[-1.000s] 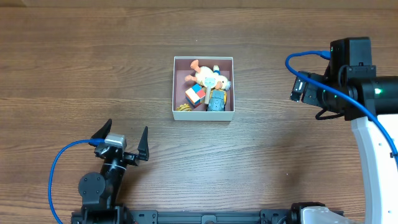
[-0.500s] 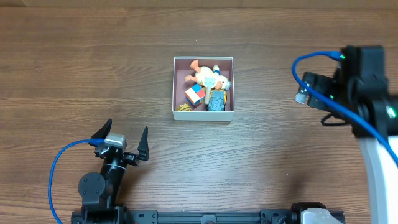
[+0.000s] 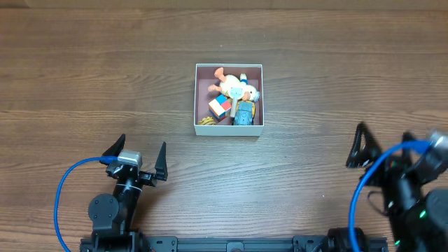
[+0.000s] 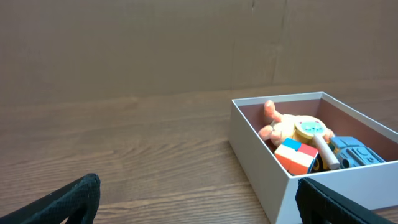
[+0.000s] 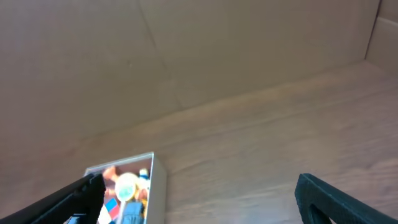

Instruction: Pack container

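The container (image 3: 195, 98), a square white box with a mauve-pink inside, sits at the table's middle. It holds a pink plush figure (image 3: 227, 82), a red, blue and white cube (image 3: 220, 107), a blue toy (image 3: 244, 114) and a yellow piece (image 3: 206, 121). My left gripper (image 3: 139, 150) is open and empty near the front left, well short of the box. My right gripper (image 3: 396, 147) is open and empty near the front right, blurred. The box also shows in the left wrist view (image 4: 261, 155), ahead of the open jaws (image 4: 199, 193), and in the right wrist view (image 5: 158, 186), left of the jaws (image 5: 199, 186).
Bare wooden tabletop (image 3: 315, 70) surrounds the box on all sides. Blue cables loop beside each arm's base at the front edge (image 3: 66, 203). A brown cardboard wall (image 4: 186, 43) stands behind the table.
My right arm has swung from the far right side down to the front right, its camera now facing the box. The left arm and the box have not moved.
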Controlling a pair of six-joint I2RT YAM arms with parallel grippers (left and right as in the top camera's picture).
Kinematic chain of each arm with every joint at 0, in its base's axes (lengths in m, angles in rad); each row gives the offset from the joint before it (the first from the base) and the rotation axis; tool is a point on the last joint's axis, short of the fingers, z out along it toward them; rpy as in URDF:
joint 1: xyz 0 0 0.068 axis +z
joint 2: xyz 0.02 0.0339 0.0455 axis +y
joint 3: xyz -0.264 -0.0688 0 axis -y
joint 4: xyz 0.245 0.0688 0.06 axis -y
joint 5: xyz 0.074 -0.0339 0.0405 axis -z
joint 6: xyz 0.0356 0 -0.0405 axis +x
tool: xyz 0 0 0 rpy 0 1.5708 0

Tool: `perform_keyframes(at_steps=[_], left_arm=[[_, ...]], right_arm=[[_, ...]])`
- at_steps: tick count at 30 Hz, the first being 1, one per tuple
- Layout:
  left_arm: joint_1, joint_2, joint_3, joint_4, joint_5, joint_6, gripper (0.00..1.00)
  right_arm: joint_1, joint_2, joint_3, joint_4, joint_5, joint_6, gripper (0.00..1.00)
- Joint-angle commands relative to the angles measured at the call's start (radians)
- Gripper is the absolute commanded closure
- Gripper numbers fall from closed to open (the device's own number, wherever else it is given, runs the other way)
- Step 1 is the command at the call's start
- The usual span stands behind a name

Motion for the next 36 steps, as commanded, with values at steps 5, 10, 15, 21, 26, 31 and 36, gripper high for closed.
perform_keyframes(at_steps=[5,10,15,21,26,31,36], left_arm=[[0.006,-0.01,-0.006,0.004,-0.002,0.019,0.0],[0.006,-0.01,-0.006,0.003,-0.002,0.019,0.0],[0.006,-0.01,-0.006,0.003,-0.002,0.019,0.0],[0.006,-0.01,-0.006,0.004,-0.002,0.019,0.0],[0.006,-0.01,-0.006,0.004,-0.002,0.019,0.0],[0.006,-0.01,-0.006,0.004,-0.002,0.019,0.0],[0.006,-0.01,-0.006,0.003,-0.002,0.019,0.0]], right_arm=[[-0.001,-0.284,-0.419,0.293,-0.081,0.004,0.0],[-0.001,-0.347,-0.62,0.491,-0.109,0.076,0.0],[-0.001,-0.375,-0.772,0.734,-0.096,0.078,0.0],[-0.001,-0.429,-0.895,0.916,-0.07,0.071,0.0],[-0.002,-0.449,-0.93,0.933,-0.064,0.071,0.0],[-0.002,-0.449,-0.931,0.911,-0.055,0.071,0.0],[-0.004,-0.449,-0.953,0.856,-0.022,0.071,0.0]])
